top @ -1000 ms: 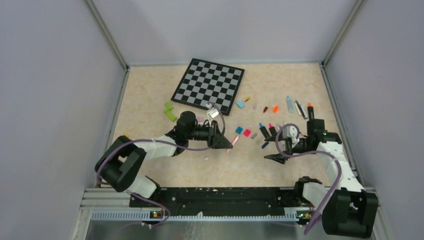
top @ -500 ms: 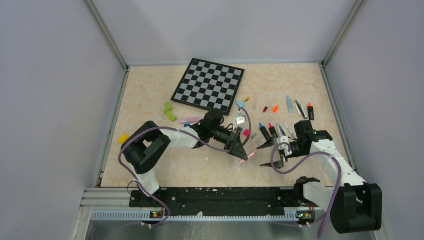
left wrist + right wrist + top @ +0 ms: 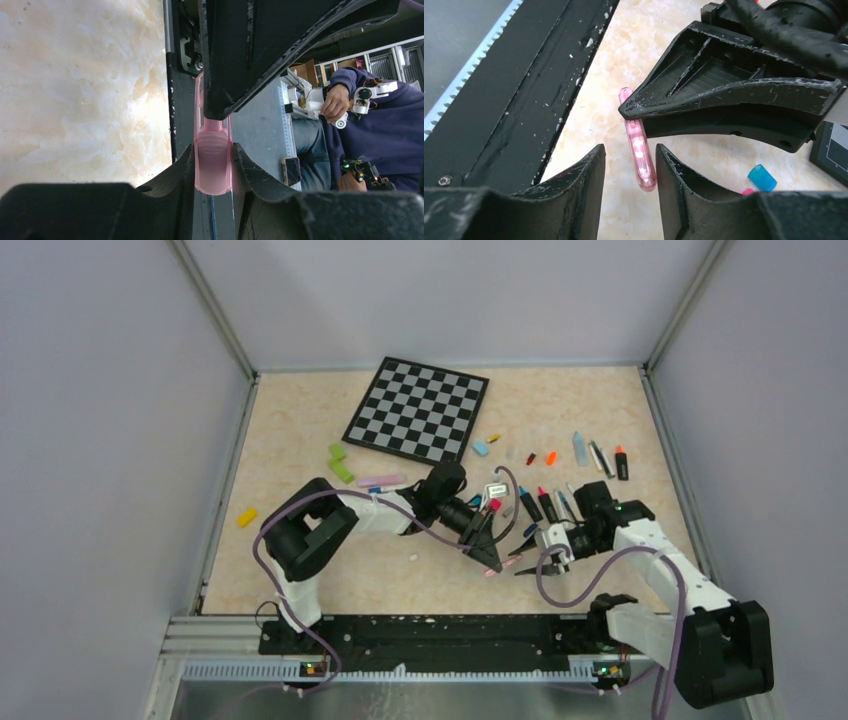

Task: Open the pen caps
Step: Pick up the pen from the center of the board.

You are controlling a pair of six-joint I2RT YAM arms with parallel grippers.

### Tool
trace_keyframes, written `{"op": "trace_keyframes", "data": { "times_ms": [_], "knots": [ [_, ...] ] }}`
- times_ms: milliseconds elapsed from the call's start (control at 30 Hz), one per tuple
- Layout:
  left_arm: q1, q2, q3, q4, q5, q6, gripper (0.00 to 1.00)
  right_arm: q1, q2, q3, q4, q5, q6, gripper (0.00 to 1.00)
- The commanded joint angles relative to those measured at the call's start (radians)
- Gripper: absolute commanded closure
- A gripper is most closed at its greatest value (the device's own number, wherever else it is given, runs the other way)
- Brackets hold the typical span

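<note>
From above, a pink pen (image 3: 508,563) is seen held near the worktop's (image 3: 300,440) front edge by the left claw (image 3: 497,562), the right claw (image 3: 527,565) meeting it. In the left wrist view, the pen is pinched between both fingers (image 3: 172,175). In the right wrist view, its end is straddled by narrowly parted fingers (image 3: 579,180), unclamped.

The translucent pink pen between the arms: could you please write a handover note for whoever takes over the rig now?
Left gripper: shut on one end of the translucent pink pen.
Right gripper: open, fingers straddling the pen's free end, not clamped yet.
Done: black-barrelled pens right of centre appear uncapped; small loose coloured caps lie near the grey checkered board.
To do: clamp the free end, pull it apart, then check remaining pens.
</note>
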Motion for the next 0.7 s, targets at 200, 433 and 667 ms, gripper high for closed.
{"op": "trace_keyframes", "data": {
  "times_ms": [200,433,667],
  "knots": [
    [-0.010,0.005,0.044,0.002,0.057,0.032,1.00,0.039,0.009,0.000,0.060,0.047,-0.027,0.71],
    [-0.014,0.008,0.070,-0.024,0.060,0.044,0.96,0.059,0.020,0.011,0.059,0.039,-0.011,0.89],
    [-0.010,-0.068,0.056,-0.041,0.013,0.084,0.57,0.063,0.016,0.046,-0.003,0.023,-0.027,1.00]
  ]
}}
